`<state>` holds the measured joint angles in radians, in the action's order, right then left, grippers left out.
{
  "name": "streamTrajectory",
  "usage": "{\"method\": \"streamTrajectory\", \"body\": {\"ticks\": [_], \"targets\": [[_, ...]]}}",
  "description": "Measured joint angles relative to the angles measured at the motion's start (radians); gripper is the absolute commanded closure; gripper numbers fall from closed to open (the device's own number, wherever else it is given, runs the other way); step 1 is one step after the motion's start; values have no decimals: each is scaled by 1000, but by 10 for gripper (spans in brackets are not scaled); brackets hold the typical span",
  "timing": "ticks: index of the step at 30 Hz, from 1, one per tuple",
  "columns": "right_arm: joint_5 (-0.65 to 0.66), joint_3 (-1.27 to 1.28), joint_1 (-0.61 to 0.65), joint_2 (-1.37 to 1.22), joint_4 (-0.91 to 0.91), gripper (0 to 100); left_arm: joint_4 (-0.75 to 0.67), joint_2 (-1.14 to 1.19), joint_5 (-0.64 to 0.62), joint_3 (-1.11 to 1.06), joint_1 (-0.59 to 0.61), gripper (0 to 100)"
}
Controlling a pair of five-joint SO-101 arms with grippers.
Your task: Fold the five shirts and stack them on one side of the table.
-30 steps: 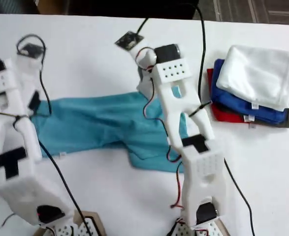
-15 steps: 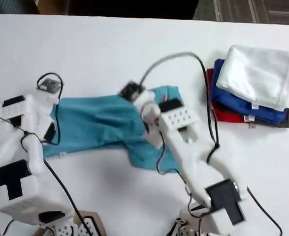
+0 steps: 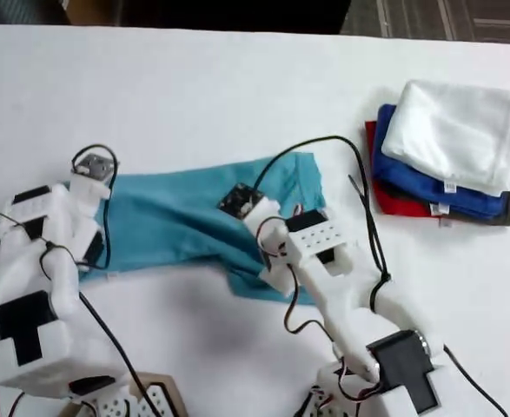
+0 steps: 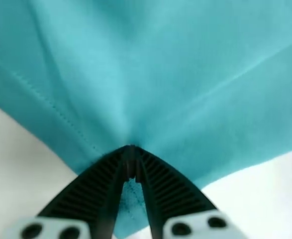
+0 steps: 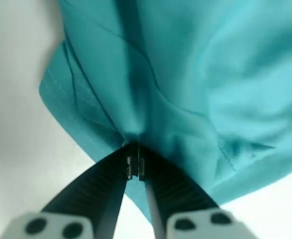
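A teal shirt (image 3: 176, 217) lies stretched across the middle of the white table (image 3: 150, 87). At the shirt's left end is my left gripper (image 3: 91, 250), hidden beneath its own arm in the high view. The left wrist view shows that gripper (image 4: 131, 167) shut on a pinch of teal cloth (image 4: 185, 74). My right gripper (image 3: 268, 261) sits over the shirt's near right part. Seen from its wrist, it (image 5: 134, 159) is shut on bunched teal fabric (image 5: 225, 74) close to a stitched hem.
At the table's right side is a stack of folded shirts: white (image 3: 459, 130) on top, blue (image 3: 402, 178) under it, red (image 3: 394, 204) and a dark one below. Black cables loop over the teal shirt. Bare table lies beyond the shirt.
Both grippers have drawn back toward the near edge and now hold teal cloth. The right arm has pulled in from the shirt's far side, and the shirt's far right corner is uncovered.
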<state>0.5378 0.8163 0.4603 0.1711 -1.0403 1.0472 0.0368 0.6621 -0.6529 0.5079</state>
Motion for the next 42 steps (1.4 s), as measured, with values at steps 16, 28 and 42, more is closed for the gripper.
{"method": "streamTrajectory", "body": {"ticks": [16,28,42], "targets": [[32,-46,275,130,-84,922,-31,-11,-29,-28,0,975],[64,-46,252,-72,29,924,-31,-11,-29,-28,0,975],[158,-60,153,-80,26,978,-32,-11,-29,-31,0,975]]}}
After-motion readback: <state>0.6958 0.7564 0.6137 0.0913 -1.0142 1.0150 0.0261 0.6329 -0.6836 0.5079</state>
